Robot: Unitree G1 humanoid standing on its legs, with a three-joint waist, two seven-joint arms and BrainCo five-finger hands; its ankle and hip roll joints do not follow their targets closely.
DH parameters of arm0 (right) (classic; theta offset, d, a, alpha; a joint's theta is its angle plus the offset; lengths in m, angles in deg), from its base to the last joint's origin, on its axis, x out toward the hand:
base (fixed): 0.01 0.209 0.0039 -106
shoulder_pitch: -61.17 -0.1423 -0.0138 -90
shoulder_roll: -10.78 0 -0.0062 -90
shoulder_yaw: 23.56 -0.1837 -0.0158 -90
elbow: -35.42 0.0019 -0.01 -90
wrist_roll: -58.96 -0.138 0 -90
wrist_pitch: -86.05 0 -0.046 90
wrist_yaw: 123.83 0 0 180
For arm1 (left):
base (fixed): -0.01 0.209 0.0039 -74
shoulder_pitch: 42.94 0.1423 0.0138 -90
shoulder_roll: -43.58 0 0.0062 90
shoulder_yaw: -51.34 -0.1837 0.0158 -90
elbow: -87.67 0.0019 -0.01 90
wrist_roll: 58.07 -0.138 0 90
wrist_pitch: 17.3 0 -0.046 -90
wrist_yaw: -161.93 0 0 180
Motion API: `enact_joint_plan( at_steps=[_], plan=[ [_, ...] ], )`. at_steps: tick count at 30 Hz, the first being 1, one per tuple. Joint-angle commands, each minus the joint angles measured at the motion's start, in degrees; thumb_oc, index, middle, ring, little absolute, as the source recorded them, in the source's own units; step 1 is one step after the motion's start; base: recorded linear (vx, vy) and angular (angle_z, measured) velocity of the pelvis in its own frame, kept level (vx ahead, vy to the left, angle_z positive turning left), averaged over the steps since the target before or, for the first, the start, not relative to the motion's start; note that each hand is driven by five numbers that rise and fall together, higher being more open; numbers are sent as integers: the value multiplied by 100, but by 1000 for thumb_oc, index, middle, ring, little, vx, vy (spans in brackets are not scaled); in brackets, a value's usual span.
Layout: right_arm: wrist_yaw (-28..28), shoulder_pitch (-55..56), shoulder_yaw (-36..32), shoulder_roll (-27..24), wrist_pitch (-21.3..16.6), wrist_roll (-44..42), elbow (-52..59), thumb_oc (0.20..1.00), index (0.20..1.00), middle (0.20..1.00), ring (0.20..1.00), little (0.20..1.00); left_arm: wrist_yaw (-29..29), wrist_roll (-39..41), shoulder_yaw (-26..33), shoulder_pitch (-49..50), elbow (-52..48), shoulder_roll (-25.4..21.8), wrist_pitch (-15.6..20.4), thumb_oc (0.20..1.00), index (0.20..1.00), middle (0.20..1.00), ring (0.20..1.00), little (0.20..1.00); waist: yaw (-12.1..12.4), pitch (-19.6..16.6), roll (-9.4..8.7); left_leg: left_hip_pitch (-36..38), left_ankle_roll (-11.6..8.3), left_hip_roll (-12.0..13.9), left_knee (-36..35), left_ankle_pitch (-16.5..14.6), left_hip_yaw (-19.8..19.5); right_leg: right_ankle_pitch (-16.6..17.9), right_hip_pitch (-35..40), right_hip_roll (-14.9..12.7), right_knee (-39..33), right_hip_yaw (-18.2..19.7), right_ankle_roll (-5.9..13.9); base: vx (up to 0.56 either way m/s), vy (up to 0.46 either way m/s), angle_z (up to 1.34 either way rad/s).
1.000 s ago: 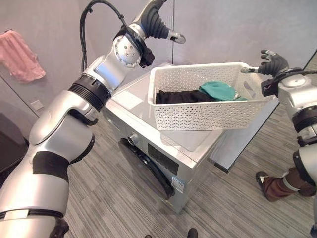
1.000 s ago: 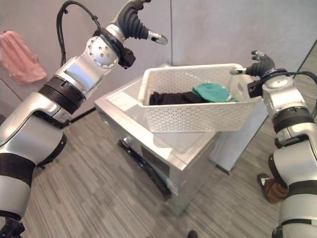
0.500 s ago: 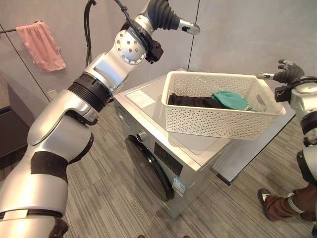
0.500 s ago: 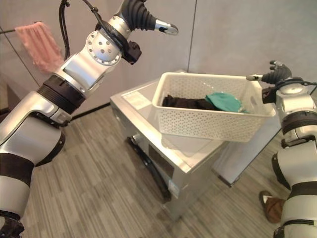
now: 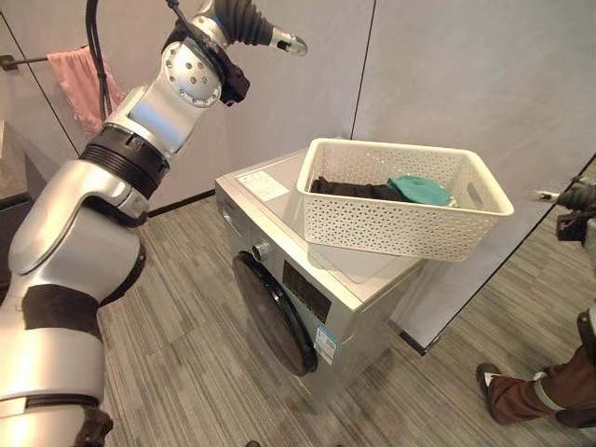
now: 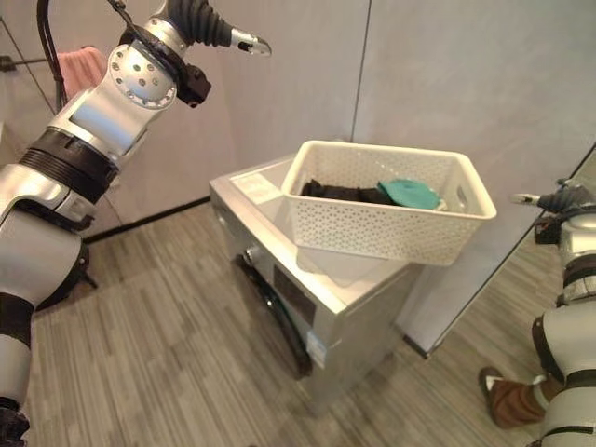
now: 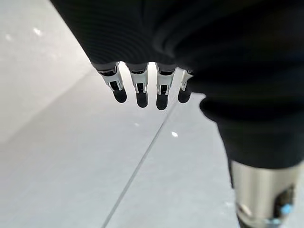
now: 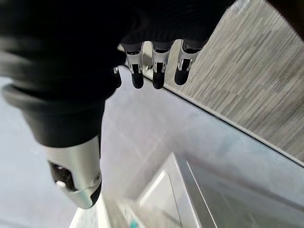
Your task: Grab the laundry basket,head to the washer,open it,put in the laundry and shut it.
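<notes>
Basket point(image 5: 402, 209) found resting on top of washer point(image 5: 307, 279), presumably parked there to free both hands for the closed door point(image 5: 273, 317). Left hand point(image 7: 142, 90) raised well above washer, right hand point(image 8: 156, 71) off to washer's right; fingers of both straight, holding nothing. Counted: one basket, one washer, two garments inside basket, black point(image 5: 349, 188) and teal point(image 5: 421, 189).

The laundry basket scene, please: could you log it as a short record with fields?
basket: white perforated laundry basket resting on top of the washer
contents: dark clothes and a teal garment
washer door: closed, dark round door on the front
left hand: raised high by the wall, open, holding nothing
right hand: out to the basket's right, apart from it, open
background: pink towel hanging on the wall
</notes>
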Motion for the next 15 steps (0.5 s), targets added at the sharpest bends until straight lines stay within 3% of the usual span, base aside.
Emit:
enact_joint_plan(
  at_steps=[1, 7, 15],
  plan=[
    [-3, -457, 143, -133, -434, 45, 97, 1000, 1000, 1000, 1000, 1000, -268, -360, -58, -705, 615, -27, 23, 1000, 1000, 1000, 1000, 1000, 110, 88, 71, 87, -227, 377, -76, 863, 252, -1103, 584, -125, 0, 331, 410, -20, -20, 16],
    [117, -537, 267, 282, -539, 167, 497, 1000, 1000, 1000, 1000, 1000, -485, -805, 345, 170, 1066, -291, -139, 1000, 1000, 1000, 1000, 1000, 36, 118, 41, 75, -260, 466, -97, 964, 366, -1112, 517, -49, 0, 430, 373, -16, -32, -7],
    [192, -371, 244, 568, -532, 189, 800, 1000, 1000, 1000, 1000, 1000, -585, -1310, 840, 1345, 1001, -160, -358, 1000, 1000, 1000, 1000, 1000, 5, 271, -14, 46, -268, 608, 98, 1109, 612, -1151, 555, 18, 0, 487, 295, -32, -41, -3]
  ],
)
